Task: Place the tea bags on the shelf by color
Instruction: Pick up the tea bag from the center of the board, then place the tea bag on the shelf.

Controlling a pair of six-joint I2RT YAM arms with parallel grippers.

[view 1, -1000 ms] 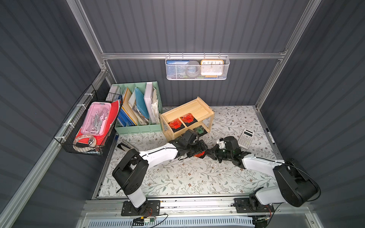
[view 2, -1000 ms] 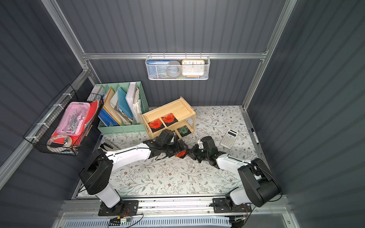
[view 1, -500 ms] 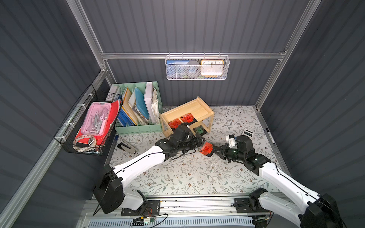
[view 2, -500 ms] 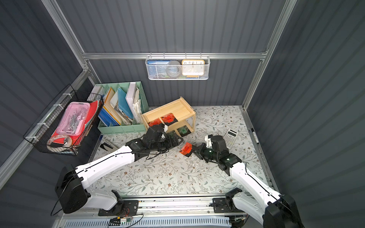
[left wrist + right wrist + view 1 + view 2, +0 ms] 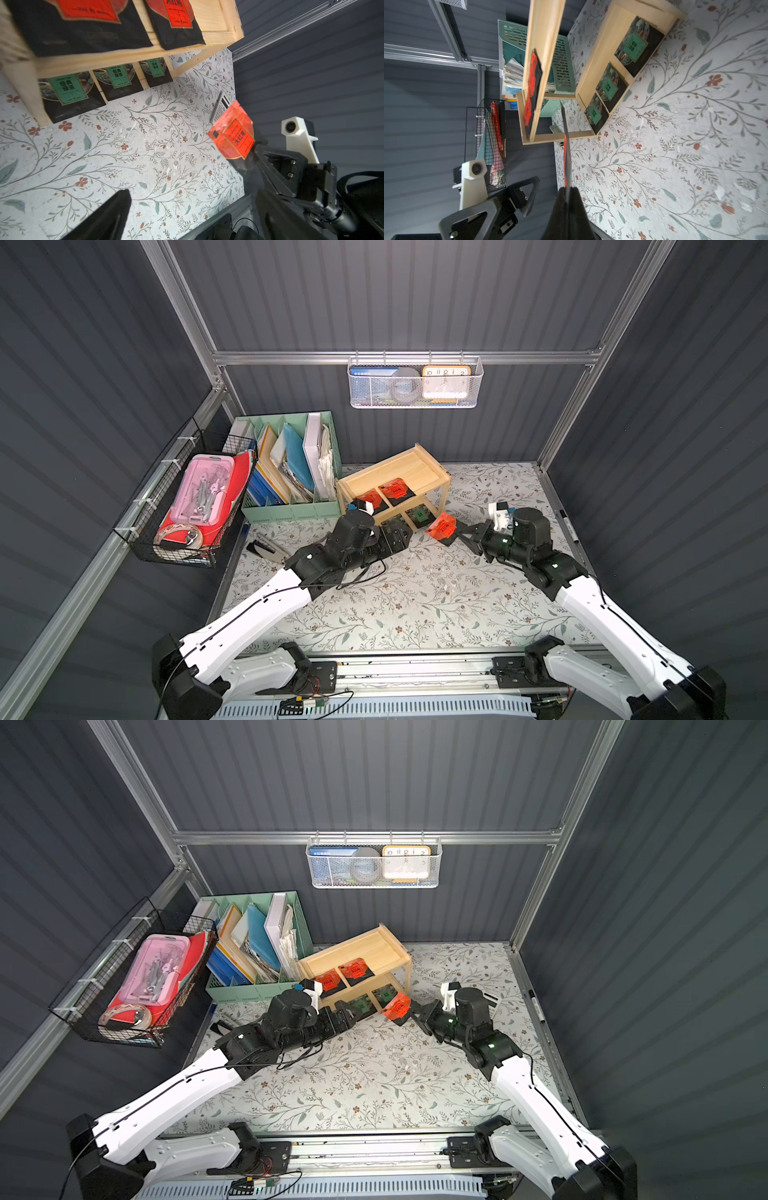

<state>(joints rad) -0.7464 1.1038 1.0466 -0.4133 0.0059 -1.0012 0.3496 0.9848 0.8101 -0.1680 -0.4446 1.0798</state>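
- The right gripper (image 5: 457,532) is pinching the edge of a square orange-red tea bag (image 5: 442,527). It holds the bag in the air just beside the small two-tier light-wood shelf (image 5: 419,468).
- The left gripper (image 5: 400,536) met the right one at this packet a second ago. It has since let go and spread wide, so the handover looks complete.
- Two orange-red packets (image 5: 395,490) lie on the top tier and three green-labelled packets (image 5: 116,75) lie below. Judging by this, the held bag is the last one to place.

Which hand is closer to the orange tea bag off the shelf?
Right. The right hand grips the orange tea bag; the left hand is open, apart from it, by the shelf.
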